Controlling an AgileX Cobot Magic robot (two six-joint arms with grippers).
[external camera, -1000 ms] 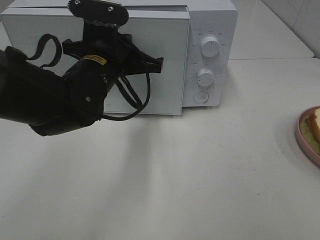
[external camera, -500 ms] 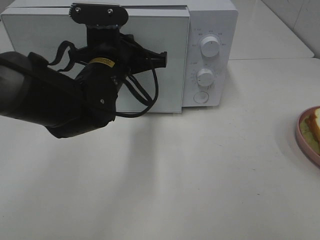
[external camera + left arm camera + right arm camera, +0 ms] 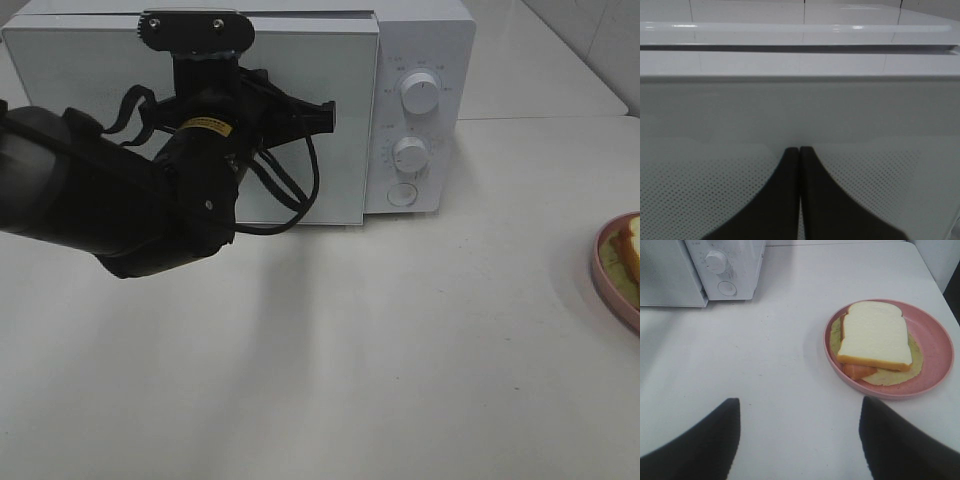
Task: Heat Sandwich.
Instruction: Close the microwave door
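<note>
1. My left gripper (image 3: pixel 799 152) is pointing at the microwave door (image 3: pixel 330 120), fingers pressed together with nothing between them, tips close against the dotted glass.
2. My right gripper (image 3: pixel 799 440) is hovering over the table (image 3: pixel 400 350), fingers spread wide, holding nothing.
3. The sandwich (image 3: pixel 874 336) is sitting on the pink plate (image 3: pixel 935 365), ahead of my right gripper, apart from it, well away from my left one.

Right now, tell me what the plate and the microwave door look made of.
Plate: probably matte plastic or melamine, pink with faint speckles and no glare. Microwave door: smooth glossy white panel, maybe glass or plastic; the left wrist view shows reflections and a dotted screen.
</note>
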